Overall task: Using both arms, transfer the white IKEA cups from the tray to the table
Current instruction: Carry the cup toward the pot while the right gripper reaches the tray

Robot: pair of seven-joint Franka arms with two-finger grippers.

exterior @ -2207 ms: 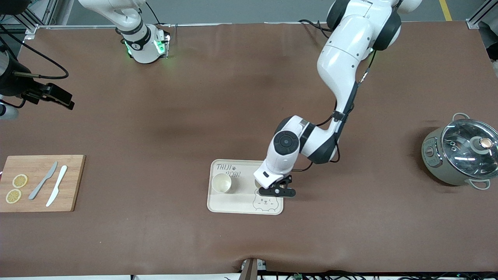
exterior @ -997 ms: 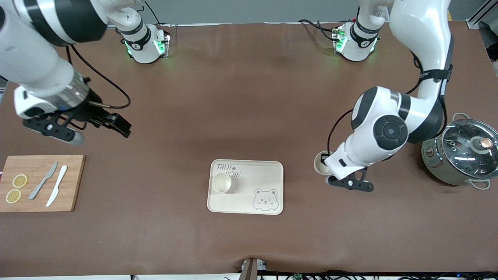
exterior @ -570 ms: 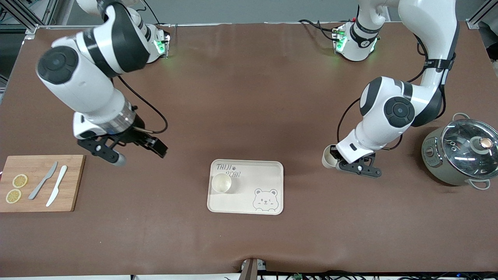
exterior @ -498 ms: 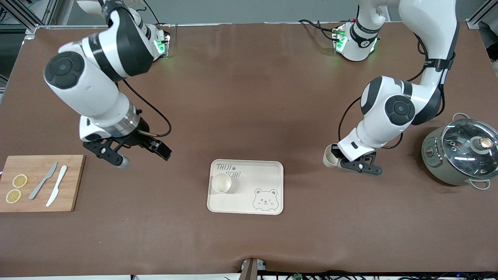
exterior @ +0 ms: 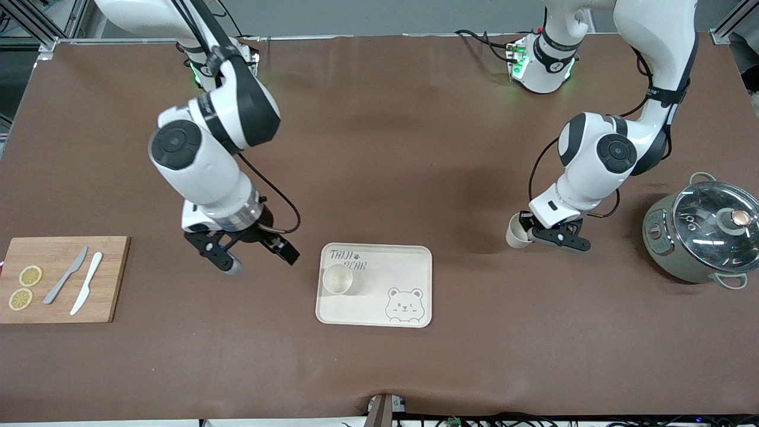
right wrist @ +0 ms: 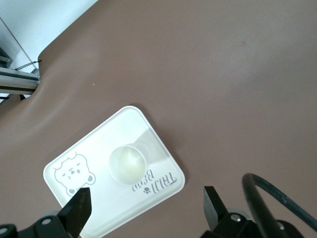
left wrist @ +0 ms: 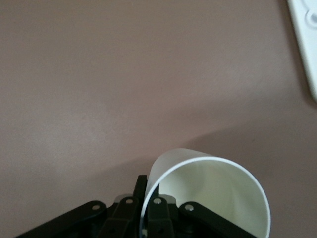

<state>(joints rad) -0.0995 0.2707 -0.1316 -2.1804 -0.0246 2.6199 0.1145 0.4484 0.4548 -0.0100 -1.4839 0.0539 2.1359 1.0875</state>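
One white cup [exterior: 338, 279] is seen standing upright on the cream bear-print tray [exterior: 415, 261], in the corner nearest the printed lettering, toward the right arm's end of the tray. The second white cup [exterior: 517, 232] is held off the tray: it is gripped by its rim in the left hand [exterior: 533, 232], tilted on its side above the bare brown counter [exterior: 379, 148] between the tray and the grey pot [exterior: 699, 234]. In the left wrist view that cup [left wrist: 208, 191] is shown mouth-on, its wall pinched between the black fingers [left wrist: 130, 210], with a corner of the tray at the picture's edge.

The right hand [exterior: 258, 258] is carried over the counter between the wooden cutting board [exterior: 112, 279] and the tray, with nothing in it and its fingers spread wide. From the right wrist view the tray [right wrist: 89, 148] and its cup [right wrist: 129, 163] are looked down upon, framed between the two parted fingertips [right wrist: 79, 210].

On the cutting board two lemon slices [exterior: 25, 287], a grey knife [exterior: 65, 276] and a white knife [exterior: 86, 283] are laid out. The glass-lidded pot is stood at the left arm's end of the counter, well apart from the tray.
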